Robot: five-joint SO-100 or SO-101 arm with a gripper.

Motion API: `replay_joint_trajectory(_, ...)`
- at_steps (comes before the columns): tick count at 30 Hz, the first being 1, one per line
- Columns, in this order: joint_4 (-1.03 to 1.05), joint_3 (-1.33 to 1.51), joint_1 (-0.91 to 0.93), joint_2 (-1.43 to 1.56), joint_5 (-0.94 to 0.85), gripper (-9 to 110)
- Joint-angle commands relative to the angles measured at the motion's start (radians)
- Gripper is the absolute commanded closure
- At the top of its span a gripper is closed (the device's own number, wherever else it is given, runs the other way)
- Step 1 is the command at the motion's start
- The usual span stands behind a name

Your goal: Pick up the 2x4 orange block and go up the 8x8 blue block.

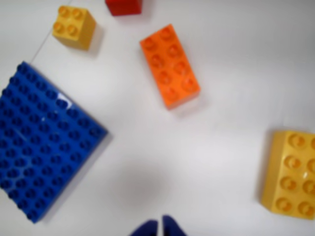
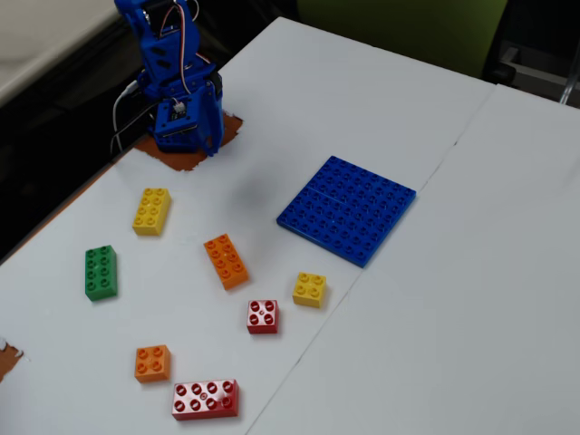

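The 2x4 orange block (image 1: 170, 66) lies flat on the white table, upper middle of the wrist view; in the fixed view (image 2: 226, 261) it sits left of centre. The 8x8 blue block (image 1: 42, 142) lies flat at the left of the wrist view and right of centre in the fixed view (image 2: 347, 208). My gripper (image 1: 160, 227) shows only as two blue fingertips at the bottom edge, close together and empty, well short of the orange block. In the fixed view the gripper (image 2: 213, 143) hangs near the arm's base, above the table.
A yellow eight-stud brick (image 1: 293, 174) (image 2: 151, 210), a yellow four-stud brick (image 1: 74, 27) (image 2: 310, 289) and a red four-stud brick (image 1: 124, 6) (image 2: 263, 316) lie around. A green brick (image 2: 100, 272), a small orange brick (image 2: 152, 362) and a long red brick (image 2: 206, 399) lie nearer the front.
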Motion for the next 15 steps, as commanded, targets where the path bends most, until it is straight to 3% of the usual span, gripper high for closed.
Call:
replay_joint_trajectory(1,-0.025,-0.153,0.054,-0.153,-0.104,101)
replay_joint_trajectory(8,-0.192,-0.23,0.167,-0.422,-0.319,101)
replay_joint_trajectory(15,-0.149,-0.5,0.236,-0.729,-0.462,101)
